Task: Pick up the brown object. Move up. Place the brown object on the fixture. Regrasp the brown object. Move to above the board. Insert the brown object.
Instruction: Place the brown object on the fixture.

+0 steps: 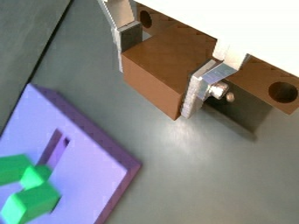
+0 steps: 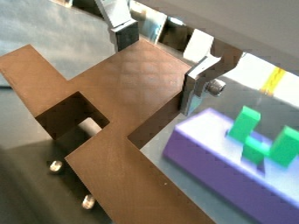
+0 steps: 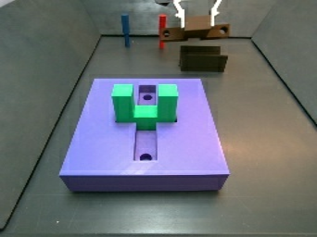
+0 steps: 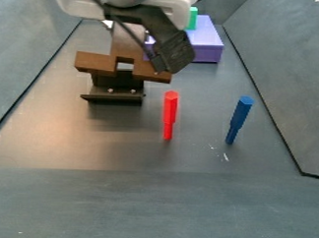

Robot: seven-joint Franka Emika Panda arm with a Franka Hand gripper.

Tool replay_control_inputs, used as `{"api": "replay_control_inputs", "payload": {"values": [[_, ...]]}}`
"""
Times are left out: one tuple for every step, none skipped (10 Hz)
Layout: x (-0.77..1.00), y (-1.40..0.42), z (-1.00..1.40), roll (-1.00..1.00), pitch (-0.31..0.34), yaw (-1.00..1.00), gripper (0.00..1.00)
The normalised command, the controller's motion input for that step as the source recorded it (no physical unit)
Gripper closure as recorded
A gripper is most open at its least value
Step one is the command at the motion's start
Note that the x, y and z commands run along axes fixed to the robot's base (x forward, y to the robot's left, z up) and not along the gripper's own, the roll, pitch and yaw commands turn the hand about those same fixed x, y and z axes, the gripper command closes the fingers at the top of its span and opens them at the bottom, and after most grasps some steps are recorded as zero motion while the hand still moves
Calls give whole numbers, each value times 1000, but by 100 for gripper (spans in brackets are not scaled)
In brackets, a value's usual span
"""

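Note:
The brown object (image 4: 114, 64) is a T-shaped wooden block, and my gripper (image 4: 130, 53) is shut on it from above. It hangs tilted right over the dark fixture (image 4: 113, 91); I cannot tell whether they touch. In both wrist views the silver fingers (image 1: 212, 80) press on opposite faces of the block's brown stem (image 1: 167, 68), while its bar with round holes (image 1: 281, 90) runs across behind them in the first and in front of them in the second. From the other side the gripper (image 3: 196, 20) holds the block (image 3: 194, 34) just beyond the fixture (image 3: 202, 59). The purple board (image 3: 111, 148) lies in mid-floor, away from the gripper.
A green U-shaped block (image 3: 145, 104) stands on the board over its lengthwise groove (image 3: 146, 145). A red peg (image 4: 170, 114) and a blue peg (image 4: 238, 119) stand upright on the floor near the fixture. Grey walls enclose the floor on both sides.

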Motion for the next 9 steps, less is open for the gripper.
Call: {"api": "replay_control_inputs", "payload": {"values": [[257, 0, 0, -43, 251, 0, 100], [329, 0, -46, 0, 274, -100, 100], [429, 0, -154, 0, 334, -149, 100], [337, 0, -180, 134, 317, -111, 100], [200, -60, -120, 331, 237, -6, 100], [120, -123, -111, 354, 134, 0, 100], [29, -140, -171, 346, 0, 0, 100], [0, -129, -189, 289, 0, 0, 100], [0, -66, -220, 200, -37, 0, 100]]}}
